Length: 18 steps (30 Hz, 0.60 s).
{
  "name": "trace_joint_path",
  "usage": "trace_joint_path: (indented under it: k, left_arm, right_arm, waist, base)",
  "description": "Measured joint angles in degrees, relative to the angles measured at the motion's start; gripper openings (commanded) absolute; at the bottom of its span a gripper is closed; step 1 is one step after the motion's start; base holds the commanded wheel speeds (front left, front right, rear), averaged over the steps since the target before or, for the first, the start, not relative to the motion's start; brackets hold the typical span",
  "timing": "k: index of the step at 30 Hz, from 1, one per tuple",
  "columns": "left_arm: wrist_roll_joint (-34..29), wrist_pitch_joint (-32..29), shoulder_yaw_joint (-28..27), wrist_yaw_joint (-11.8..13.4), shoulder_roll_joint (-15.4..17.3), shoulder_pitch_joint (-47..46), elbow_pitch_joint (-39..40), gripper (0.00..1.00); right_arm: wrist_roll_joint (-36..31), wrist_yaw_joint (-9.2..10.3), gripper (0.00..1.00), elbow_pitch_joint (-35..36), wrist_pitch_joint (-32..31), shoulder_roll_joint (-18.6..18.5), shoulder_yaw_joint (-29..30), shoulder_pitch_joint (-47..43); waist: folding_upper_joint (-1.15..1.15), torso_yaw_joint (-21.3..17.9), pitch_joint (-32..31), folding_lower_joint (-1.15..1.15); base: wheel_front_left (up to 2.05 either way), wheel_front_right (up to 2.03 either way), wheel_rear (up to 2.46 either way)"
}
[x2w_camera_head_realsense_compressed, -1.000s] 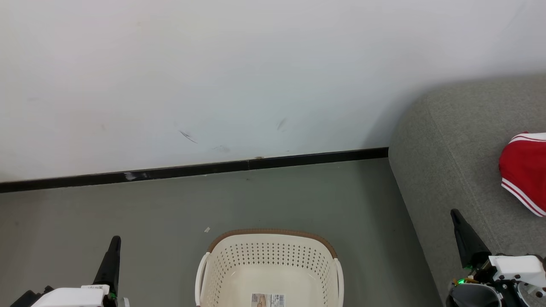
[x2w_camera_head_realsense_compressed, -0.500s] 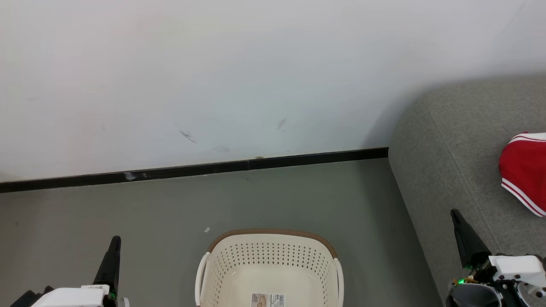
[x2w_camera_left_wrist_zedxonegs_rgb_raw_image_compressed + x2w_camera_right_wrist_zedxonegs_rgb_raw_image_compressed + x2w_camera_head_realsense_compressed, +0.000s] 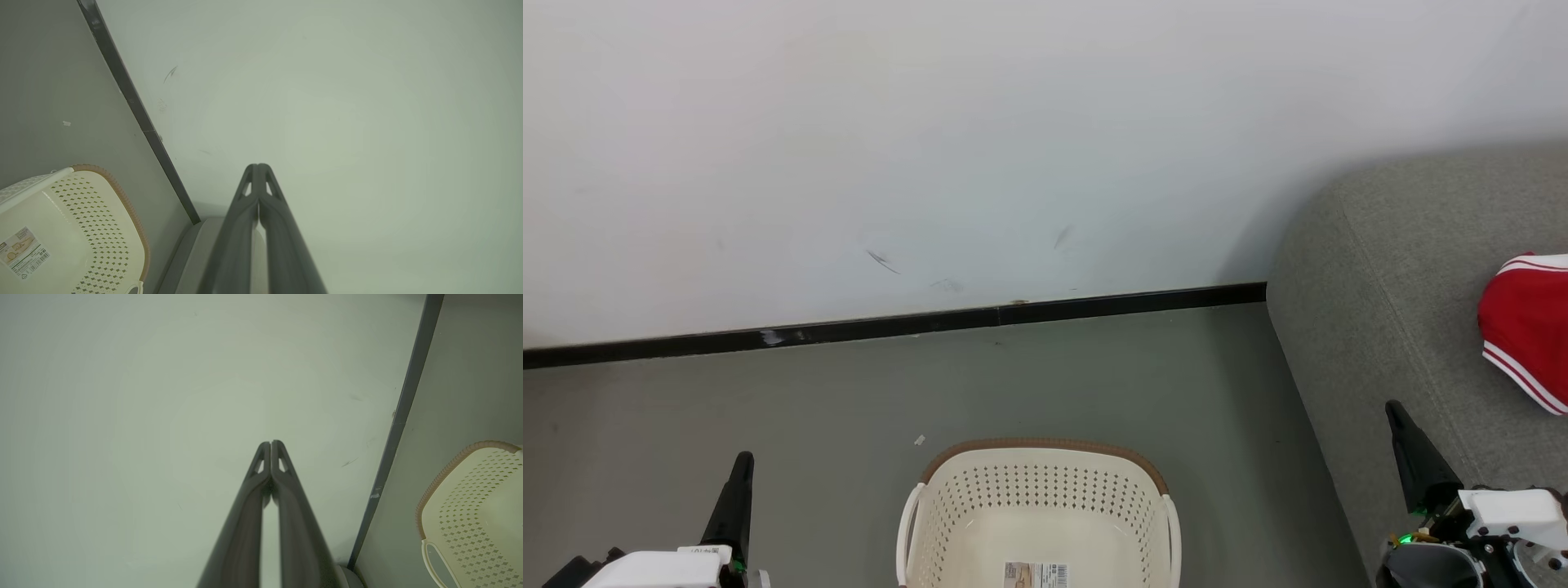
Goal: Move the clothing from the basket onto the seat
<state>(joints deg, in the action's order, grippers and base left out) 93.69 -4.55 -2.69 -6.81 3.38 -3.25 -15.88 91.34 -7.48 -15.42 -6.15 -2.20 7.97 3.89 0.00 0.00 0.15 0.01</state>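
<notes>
Cream perforated plastic laundry basket with a brown woven-look rim, standing on the grey floor at near centre. Its visible interior holds no garment, just a paper label on the inner floor; its nearest part is cut off by the frame edge. Red clothing with white trim lies at far right on the grey woven-fabric sofa, well apart from the basket. Left hand, near left, and right hand, near right beside the sofa's edge: each has its 2 dark fingers pressed together on nothing, tips toward the white wall. Judgement: the transfer looks complete or nearly so. To finish well, check the hidden near part of the basket. If 1 piece lies there, part the fingers above it, pinch a thick fold, lift clear of the rim, and set it well in from the sofa's rounded edge.
</notes>
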Motion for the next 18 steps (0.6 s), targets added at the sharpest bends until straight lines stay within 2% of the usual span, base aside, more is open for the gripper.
trace_joint_path:
  k: [18]
  left_arm:
    - [0.00, 0.00, -0.08, 0.00, -0.02, 0.00, 0.01, 0.00]
  right_arm:
    - [0.00, 0.00, 0.00, 0.00, 0.00, 0.00, 0.00, 0.00]
  waist:
    - [0.00, 0.00, 0.00, 0.00]
  base:
    - [0.00, 0.00, 0.00]
